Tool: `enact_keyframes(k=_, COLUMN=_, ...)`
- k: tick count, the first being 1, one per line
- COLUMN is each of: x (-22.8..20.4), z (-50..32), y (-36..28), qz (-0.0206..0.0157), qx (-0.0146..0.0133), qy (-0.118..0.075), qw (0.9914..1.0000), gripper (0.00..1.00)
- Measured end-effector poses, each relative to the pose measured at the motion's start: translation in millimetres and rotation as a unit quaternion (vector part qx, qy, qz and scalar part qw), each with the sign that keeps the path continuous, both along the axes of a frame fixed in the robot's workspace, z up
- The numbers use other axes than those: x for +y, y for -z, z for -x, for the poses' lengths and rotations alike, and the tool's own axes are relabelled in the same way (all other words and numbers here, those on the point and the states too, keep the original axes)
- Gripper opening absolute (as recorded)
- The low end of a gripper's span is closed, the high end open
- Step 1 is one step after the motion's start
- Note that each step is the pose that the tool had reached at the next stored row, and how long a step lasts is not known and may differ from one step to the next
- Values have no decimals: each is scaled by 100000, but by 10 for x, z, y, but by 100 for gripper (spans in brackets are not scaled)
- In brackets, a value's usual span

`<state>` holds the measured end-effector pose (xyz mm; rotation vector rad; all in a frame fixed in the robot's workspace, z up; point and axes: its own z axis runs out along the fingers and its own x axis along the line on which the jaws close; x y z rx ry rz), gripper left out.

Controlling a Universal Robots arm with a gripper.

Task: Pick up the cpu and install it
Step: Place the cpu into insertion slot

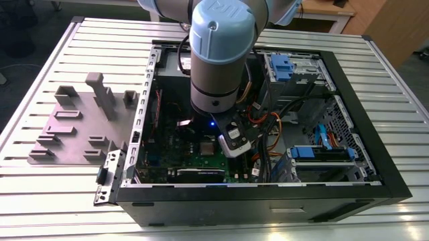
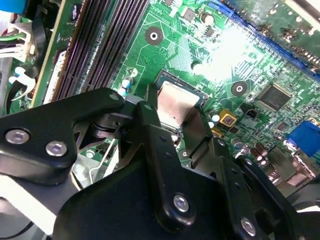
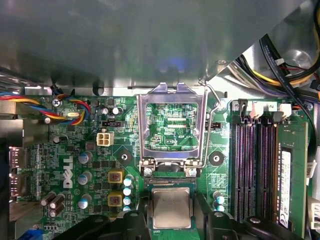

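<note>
Cpu [image 3: 171,207] at the socket [image 3: 171,182], clamped in the claw.

Open computer case [image 1: 268,198], with the arm [image 1: 216,55] reaching down inside to the motherboard [image 3: 132,125] around the socket. Hinged frame [image 3: 172,94] swung open just beyond the socket; memory slots [image 3: 255,170] just beside it. Gripper [image 2: 174,120] closed on the cpu, with 2 fingers [image 2: 150,125] pressed to opposite edges, right over the socket. Worth keeping the chip square to the socket rim, coming straight down with no sideways slide, using no force, and staying clear of the open frame. Cannot tell whether seated in the socket or hovering just above it. Socket pins, corner notches and the near part of the socket hidden under chip and fingers.
</note>
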<state>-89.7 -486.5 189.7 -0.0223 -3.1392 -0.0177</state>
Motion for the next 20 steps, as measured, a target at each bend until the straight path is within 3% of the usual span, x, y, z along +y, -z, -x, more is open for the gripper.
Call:
enact_keyframes(k=5, x=1, z=-1, y=-78, qz=-123, qx=124, qy=2, qw=100000, gripper=45)
enact_keyframes(k=20, x=1, z=-1, y=-30, qz=-257, qx=139, qy=1, qw=100000, gripper=45)
